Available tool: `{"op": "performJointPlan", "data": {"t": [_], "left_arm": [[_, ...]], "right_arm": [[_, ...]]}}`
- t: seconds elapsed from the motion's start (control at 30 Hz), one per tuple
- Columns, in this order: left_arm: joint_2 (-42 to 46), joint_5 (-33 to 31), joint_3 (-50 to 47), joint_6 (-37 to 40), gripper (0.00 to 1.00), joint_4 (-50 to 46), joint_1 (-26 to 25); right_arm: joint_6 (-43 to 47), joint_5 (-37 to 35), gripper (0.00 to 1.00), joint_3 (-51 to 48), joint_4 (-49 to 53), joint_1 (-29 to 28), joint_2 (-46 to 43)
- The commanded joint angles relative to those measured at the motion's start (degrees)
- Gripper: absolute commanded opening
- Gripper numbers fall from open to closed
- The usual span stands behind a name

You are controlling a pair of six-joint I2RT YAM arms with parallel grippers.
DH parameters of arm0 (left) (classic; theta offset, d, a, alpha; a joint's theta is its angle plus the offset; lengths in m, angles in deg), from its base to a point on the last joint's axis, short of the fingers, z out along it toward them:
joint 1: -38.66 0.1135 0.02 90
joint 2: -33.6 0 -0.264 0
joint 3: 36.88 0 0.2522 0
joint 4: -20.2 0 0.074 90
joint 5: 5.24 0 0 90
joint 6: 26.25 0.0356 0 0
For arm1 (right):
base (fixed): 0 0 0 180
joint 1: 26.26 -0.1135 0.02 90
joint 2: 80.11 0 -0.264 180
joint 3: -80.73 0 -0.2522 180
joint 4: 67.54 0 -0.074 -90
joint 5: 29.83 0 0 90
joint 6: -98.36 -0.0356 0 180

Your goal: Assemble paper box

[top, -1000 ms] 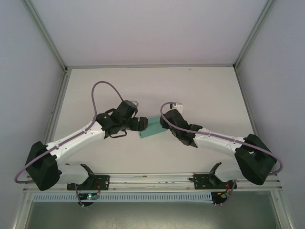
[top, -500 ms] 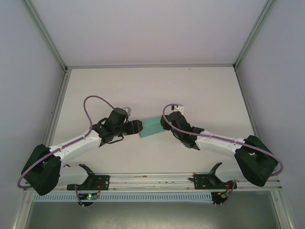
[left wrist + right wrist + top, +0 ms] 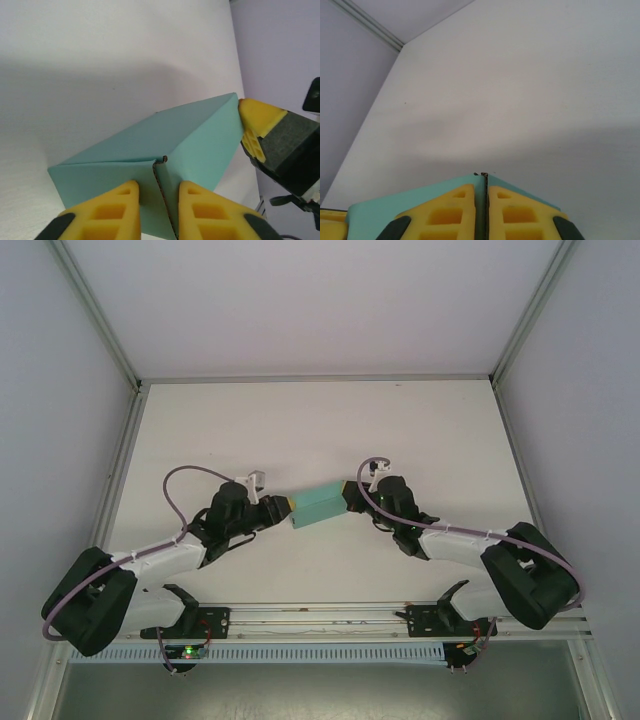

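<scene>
The paper box [image 3: 318,504] is a small teal folded carton held between my two grippers above the middle of the table. My left gripper [image 3: 287,508] is shut on the box's left end. In the left wrist view its yellow fingers [image 3: 105,210] pinch a card flap edge of the box [image 3: 190,135], midpoint [image 3: 158,200]. My right gripper [image 3: 350,498] is shut on the right end. In the right wrist view its pads press flat together on a thin card edge [image 3: 486,200], with teal card [image 3: 375,212] showing beside them. The right gripper's fingertip [image 3: 257,120] touches the box's far end.
The white table [image 3: 320,430] spreads out beyond the box. Grey walls and metal frame posts [image 3: 128,370] bound it at the sides and back. The arms' mounting rail [image 3: 320,612] runs along the near edge.
My left gripper has dropped lower and closed from wide open onto the box's left end. The right gripper has closed tighter.
</scene>
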Motion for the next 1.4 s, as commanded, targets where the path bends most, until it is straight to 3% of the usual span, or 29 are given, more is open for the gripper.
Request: {"op": "performJointPlan", "data": {"t": [0.0,0.13,0.33,0.43,0.57,0.67,0.73,0.8,0.83,0.93,0.97,1.03,1.1,1.17,1.27,1.37], "left_arm": [[-2.05,-3.69,-5.96,-1.46,0.13,-11.63,2.69],[-0.38,-4.51,-8.23,-2.46,0.05,-11.77,2.97],[-0.56,-3.74,-4.35,1.14,0.1,-18.71,2.98],[-1.19,-2.36,0.62,4.32,0.25,-21.68,2.98],[-0.05,-1.7,9.58,9.6,0.48,-28.29,2.95],[1.82,-3.76,15.22,12.19,0.67,-32.14,2.93],[2.76,-4.67,18.89,14.55,0.72,-34.75,2.92],[3.46,-5.07,21.43,16.0,0.87,-35.9,2.9],[3.9,-5.26,22.52,16.65,1.0,-36.29,2.86],[4.47,-9.87,26.37,18.82,1.0,-40.68,2.96],[4.48,-13.16,28.0,19.34,1.0,-43.51,2.97],[4.45,-21.99,30.77,20.57,1.0,-49.41,2.96],[3.94,-30.67,32.23,21.18,1.0,-53.65,3.35],[2.86,-36.31,33.22,20.77,1.0,-57.2,5.01],[1.97,-35.26,32.11,20.38,1.0,-57.8,8.98],[2.8,-33.95,29.71,20.64,1.0,-56.33,10.62]], "right_arm": [[-0.4,-0.08,0.02,-5.74,15.59,2.02,4.78],[-1.05,0.3,0.0,-5.67,15.44,2.35,5.87],[-0.65,1.35,0.0,-4.82,15.83,2.44,5.66],[0.47,2.41,0.03,-2.64,17.83,2.18,3.55],[5.09,2.38,0.23,3.97,25.03,1.26,-1.09],[8.13,1.63,0.3,8.49,28.44,0.87,-4.44],[10.0,1.63,0.36,11.36,29.92,0.89,-5.91],[11.67,1.59,0.43,13.96,31.28,0.93,-6.67],[12.64,1.85,0.46,15.32,31.97,1.0,-6.86],[17.28,2.85,0.61,18.69,33.71,1.51,-7.09],[20.13,3.74,0.68,19.79,34.27,1.89,-7.2],[32.38,10.04,0.98,21.68,34.9,2.34,-7.53],[45.53,17.1,0.98,23.59,37.96,1.87,-7.44],[64.95,24.45,0.98,26.12,45.9,0.9,-6.73],[89.3,24.55,0.98,29.6,57.47,-1.31,-4.22],[97.73,23.96,0.98,36.04,65.29,-1.04,0.88]]}}
